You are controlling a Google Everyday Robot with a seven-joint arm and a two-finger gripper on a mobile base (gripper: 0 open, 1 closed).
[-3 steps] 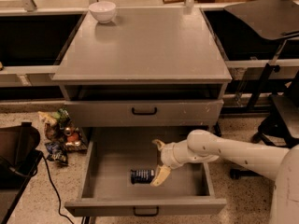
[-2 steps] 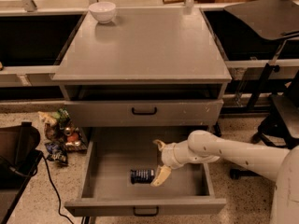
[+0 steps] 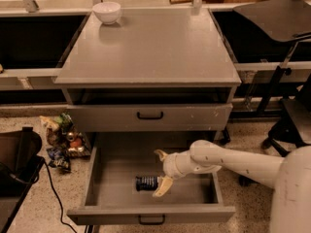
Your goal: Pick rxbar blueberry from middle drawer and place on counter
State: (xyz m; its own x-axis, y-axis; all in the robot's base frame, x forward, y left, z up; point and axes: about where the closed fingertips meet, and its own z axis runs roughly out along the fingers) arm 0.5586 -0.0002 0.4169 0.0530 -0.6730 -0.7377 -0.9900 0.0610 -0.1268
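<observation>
The middle drawer (image 3: 112, 178) is pulled open below the grey cabinet. The rxbar blueberry (image 3: 146, 182), dark blue with pale lettering, lies on the drawer floor near the middle. My gripper (image 3: 161, 173) reaches in from the right on a white arm. Its pale fingers (image 3: 162, 186) are spread, one at the bar's right end and one farther back, with the bar's end between them. The counter (image 3: 150, 45) is the broad grey top above.
A white bowl (image 3: 106, 11) stands at the counter's back left. The upper drawer front (image 3: 149, 116) with a black handle is closed. Snack bags (image 3: 62, 140) lie on the floor at the left. A black chair (image 3: 291, 120) stands at the right.
</observation>
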